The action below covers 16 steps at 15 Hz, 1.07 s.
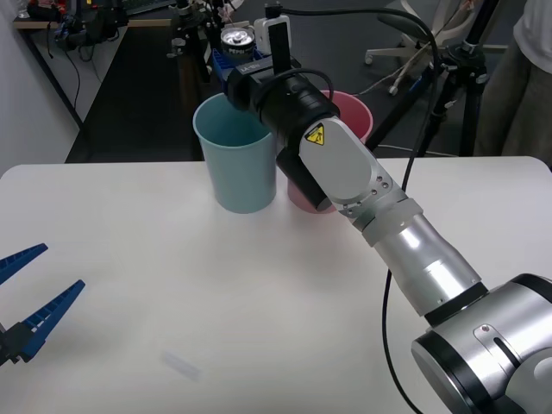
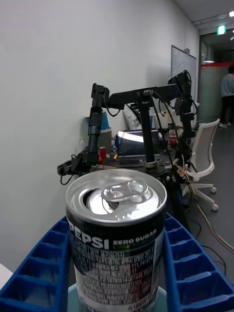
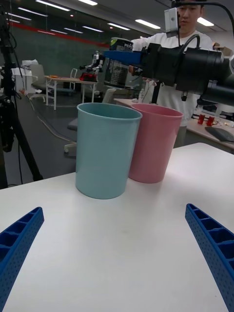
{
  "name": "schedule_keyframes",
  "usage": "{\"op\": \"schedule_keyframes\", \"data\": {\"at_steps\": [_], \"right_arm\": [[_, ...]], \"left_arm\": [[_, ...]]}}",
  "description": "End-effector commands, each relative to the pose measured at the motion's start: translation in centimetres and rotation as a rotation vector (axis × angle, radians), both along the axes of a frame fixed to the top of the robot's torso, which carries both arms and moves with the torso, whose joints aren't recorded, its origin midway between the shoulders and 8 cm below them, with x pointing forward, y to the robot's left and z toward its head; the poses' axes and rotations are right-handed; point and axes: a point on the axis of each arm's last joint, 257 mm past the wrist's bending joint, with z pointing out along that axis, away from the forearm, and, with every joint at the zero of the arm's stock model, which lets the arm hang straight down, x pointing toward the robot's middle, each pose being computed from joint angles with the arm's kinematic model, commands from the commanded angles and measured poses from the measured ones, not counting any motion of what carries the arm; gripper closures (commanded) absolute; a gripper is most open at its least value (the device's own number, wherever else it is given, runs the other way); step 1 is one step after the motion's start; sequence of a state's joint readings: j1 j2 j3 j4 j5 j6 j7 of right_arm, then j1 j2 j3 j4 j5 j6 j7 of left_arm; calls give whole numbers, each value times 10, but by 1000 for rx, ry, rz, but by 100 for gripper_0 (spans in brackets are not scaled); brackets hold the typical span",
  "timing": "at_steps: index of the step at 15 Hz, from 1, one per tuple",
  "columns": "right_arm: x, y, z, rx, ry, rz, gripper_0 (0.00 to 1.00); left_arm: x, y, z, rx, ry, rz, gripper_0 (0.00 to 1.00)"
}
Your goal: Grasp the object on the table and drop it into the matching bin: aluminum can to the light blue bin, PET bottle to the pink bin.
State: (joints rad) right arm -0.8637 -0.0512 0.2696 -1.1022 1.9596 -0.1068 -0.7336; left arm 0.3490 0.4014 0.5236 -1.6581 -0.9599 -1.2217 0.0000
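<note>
The aluminum can [image 1: 236, 38] is a silver drink can with a pull-tab top and dark printed sides [image 2: 117, 243]. My right gripper [image 1: 235, 53] is shut on the can, holding it upright in the air above the far rim of the light blue bin [image 1: 235, 164]. The left wrist view shows the can [image 3: 117, 66] high over that bin [image 3: 105, 148]. The pink bin [image 1: 349, 116] stands touching the blue one on its right, partly behind my right arm. My left gripper [image 1: 24, 304] rests open near the table's front left edge.
The two bins stand side by side at the far middle of the white table [image 1: 172, 293]. Beyond the far edge are a black tripod [image 1: 457, 78], cables and an office chair. A person stands behind the table.
</note>
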Motion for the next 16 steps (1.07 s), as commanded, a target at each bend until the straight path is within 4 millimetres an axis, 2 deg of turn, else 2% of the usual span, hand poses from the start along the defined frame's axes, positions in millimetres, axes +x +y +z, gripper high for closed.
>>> {"op": "schedule_keyframes", "data": {"at_steps": [1,7,10,13,16], "right_arm": [[0,-1,1,3,-4,-4,0],[0,-2,0,4,-2,-4,0],[-6,-8,8,23,-22,-2,0],[-30,-27,7,50,-47,10,0],[-62,-57,-9,41,-53,25,0]], "left_arm": [[0,0,0,0,0,0,0],[0,0,0,0,0,0,0],[0,0,0,0,0,0,0],[0,0,0,0,0,0,0],[0,0,0,0,0,0,0]]}}
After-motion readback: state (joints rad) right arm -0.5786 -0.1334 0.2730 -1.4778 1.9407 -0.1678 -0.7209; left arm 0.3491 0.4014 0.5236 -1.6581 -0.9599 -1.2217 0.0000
